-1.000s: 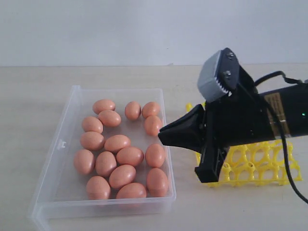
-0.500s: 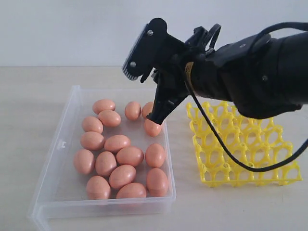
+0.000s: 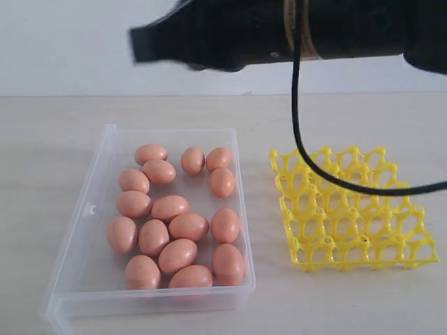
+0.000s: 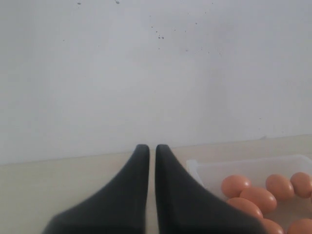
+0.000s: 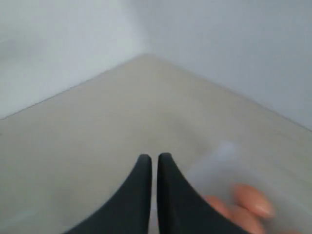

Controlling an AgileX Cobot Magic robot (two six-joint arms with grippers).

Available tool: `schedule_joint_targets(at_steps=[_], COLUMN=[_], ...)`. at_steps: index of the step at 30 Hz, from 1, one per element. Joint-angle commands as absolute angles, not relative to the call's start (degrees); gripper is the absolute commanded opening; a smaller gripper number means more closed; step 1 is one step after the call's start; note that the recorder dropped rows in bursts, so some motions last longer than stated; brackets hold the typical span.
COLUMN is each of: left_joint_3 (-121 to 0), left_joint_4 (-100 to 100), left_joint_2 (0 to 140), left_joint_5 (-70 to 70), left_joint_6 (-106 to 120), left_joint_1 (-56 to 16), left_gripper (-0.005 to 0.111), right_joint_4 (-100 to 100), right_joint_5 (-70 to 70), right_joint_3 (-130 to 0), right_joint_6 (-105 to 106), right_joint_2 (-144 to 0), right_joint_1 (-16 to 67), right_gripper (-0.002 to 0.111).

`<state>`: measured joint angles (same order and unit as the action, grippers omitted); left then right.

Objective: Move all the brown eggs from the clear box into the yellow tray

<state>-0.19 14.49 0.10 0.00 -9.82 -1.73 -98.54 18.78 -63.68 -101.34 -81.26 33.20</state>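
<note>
Right claw (image 5: 154, 158) pressed together, aloft | we'd spread it, then straddle the seemingly freest brown egg (image 3: 222, 182) | yellow tray (image 3: 349, 264) empty

Cannot follow the right arm (image 3: 279, 31) past the top edge of the exterior view; blurred mostly at the claw end. Cannot count the brown eggs (image 5: 249, 200) in the right wrist view, only soft orange smudges in a hazy clear box (image 5: 222, 153). Cut by the frame edge in the left wrist view, both box and eggs
</note>
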Motion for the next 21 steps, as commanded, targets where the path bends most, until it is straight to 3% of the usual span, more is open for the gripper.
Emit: schedule_joint_targets(at_steps=[1,4,10,13,17,21], left_joint_3=[0.0,0.0,0.0,0.0,0.0,0.0], left_joint_4=[14.4,14.4,14.4,14.4,14.4,14.4], left_joint_2=[0.0,0.0,0.0,0.0,0.0,0.0], left_joint_5=[0.0,0.0,0.0,0.0,0.0,0.0], left_joint_6=[-9.74,-9.74,-9.74,-9.74,-9.74,-9.74], left_joint_1=[-1.9,-1.9,-1.9,-1.9,-1.9,-1.9], left_gripper=[0.004,0.004,0.004,0.004,0.004,0.004], right_joint_4=[-97.96,-98.96,-99.95,-99.95,-99.95,-99.95], right_joint_5=[58.86,42.73,-18.03,-41.37,-57.66,-64.33], right_joint_3=[-66.79,-66.58,-63.5,-63.36,-63.5,-63.5], right_joint_6=[-68.13,-62.2,-37.98,-27.0,-29.88,-52.99], right_joint_2=[-79.27,-75.02,-70.02,-70.5,-69.88,-65.51], right_joint_1=[34.88,39.8,57.21,62.33,62.38,58.22], right_gripper=[0.0,0.0,0.0,0.0,0.0,0.0])
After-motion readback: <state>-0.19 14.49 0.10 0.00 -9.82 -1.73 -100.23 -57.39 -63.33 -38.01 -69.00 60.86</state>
